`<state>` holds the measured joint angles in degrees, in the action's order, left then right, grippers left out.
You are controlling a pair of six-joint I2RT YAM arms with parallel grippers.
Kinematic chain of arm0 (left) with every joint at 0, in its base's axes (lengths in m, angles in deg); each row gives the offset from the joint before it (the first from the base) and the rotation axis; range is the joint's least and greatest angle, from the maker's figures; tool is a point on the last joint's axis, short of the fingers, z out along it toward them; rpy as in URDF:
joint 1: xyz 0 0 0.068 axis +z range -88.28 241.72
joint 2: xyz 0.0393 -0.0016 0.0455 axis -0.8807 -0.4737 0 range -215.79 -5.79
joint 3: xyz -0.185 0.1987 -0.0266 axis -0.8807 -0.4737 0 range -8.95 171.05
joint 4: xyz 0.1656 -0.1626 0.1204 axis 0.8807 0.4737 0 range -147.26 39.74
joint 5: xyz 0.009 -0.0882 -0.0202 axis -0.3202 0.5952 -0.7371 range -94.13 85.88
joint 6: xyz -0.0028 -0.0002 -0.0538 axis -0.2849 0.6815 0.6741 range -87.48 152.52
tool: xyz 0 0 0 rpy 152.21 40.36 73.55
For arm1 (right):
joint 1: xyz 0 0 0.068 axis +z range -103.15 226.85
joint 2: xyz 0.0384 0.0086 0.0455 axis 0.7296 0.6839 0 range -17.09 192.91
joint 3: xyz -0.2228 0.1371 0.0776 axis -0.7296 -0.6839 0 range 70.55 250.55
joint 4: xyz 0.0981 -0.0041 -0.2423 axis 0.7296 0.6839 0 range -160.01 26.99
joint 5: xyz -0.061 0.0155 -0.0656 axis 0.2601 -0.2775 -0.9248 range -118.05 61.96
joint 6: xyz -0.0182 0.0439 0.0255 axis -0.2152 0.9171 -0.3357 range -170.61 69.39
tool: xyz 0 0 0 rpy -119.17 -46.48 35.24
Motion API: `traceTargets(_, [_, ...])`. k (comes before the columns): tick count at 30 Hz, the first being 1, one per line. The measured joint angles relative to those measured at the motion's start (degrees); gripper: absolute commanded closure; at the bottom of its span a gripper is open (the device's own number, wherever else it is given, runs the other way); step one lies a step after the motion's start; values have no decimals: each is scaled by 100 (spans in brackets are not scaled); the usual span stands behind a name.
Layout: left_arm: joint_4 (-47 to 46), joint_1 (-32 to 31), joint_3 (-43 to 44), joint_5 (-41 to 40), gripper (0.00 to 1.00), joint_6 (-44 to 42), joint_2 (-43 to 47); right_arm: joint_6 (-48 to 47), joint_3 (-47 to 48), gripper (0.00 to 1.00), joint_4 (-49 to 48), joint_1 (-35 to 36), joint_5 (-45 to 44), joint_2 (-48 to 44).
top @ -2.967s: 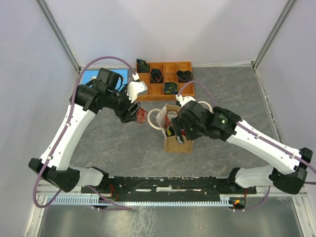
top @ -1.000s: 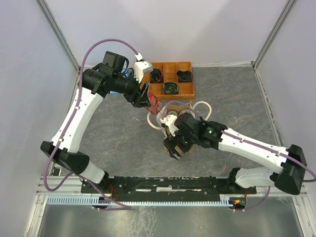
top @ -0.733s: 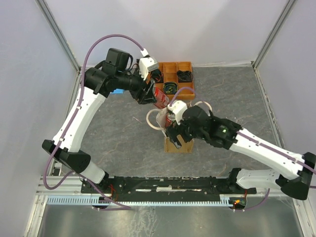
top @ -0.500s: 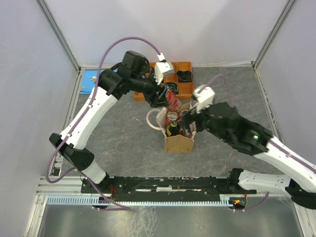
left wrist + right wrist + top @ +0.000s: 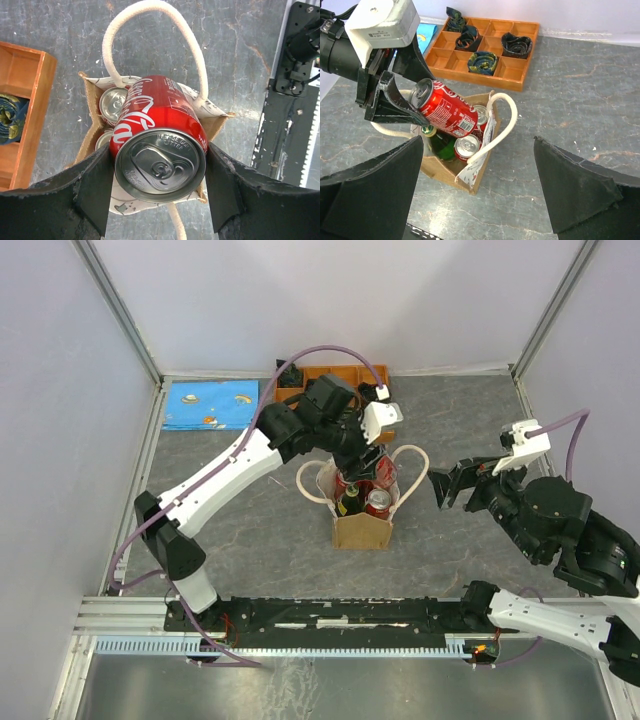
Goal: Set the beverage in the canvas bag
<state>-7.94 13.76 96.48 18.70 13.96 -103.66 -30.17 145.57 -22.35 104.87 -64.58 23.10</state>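
Tabletop: grey, stone-patterned, carrying everything below.
Left arm: stretches from its base across to the canvas bag and ends right above the bag's mouth.
Right arm: raised well to the right of the bag, with its wrist turned toward the bag.
Tray: orange wood with square compartments, just behind the bag. A few compartments hold dark coiled items.
Blue mat: flat on the tabletop, behind the bag and well to its left.
Canvas bag: a tan box-shaped tote standing upright with its mouth open. Its two cream rope handles loop outward on either side.
Left fingers: clamped on the red can, one black finger pressed on each side of it near the top rim.
Right fingers: spread wide apart with nothing between them, well clear of the bag.
Red can: held tilted over the bag's mouth. The pull-tab end points up toward the left wrist and the base end dips toward the bag's opening. Whether it touches the drinks below cannot be told.
Green bottle: stands inside the bag, under the red can.
Silver-topped cans: two stand upright in the bag beside the bottle, partly covered by the red can.
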Motion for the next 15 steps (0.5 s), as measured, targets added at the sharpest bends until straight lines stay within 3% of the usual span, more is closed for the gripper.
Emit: traceTargets(15, [-52,-649,-837,-457,97,-629,0,96,-149,1,260,0,-140,-92])
